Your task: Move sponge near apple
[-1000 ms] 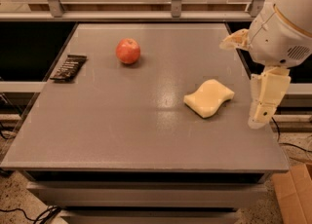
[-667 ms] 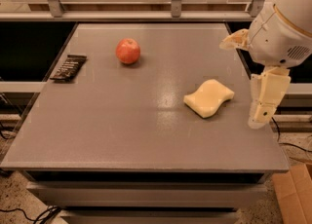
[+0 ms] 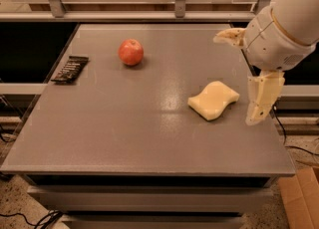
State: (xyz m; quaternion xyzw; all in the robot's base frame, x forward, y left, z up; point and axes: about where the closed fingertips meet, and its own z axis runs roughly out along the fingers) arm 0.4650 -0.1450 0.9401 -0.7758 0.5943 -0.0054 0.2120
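The pale yellow sponge [image 3: 214, 100] lies flat on the right side of the grey table [image 3: 124, 143], well apart from the red apple [image 3: 131, 52] at the far left. The cream gripper [image 3: 259, 101] hangs just right of the sponge, not touching it; it is fully open. A descent from here would likely miss the sponge or clip its right edge, nudging the foam instead of grasping it. A dark packet [image 3: 70, 68] sits at the left edge.
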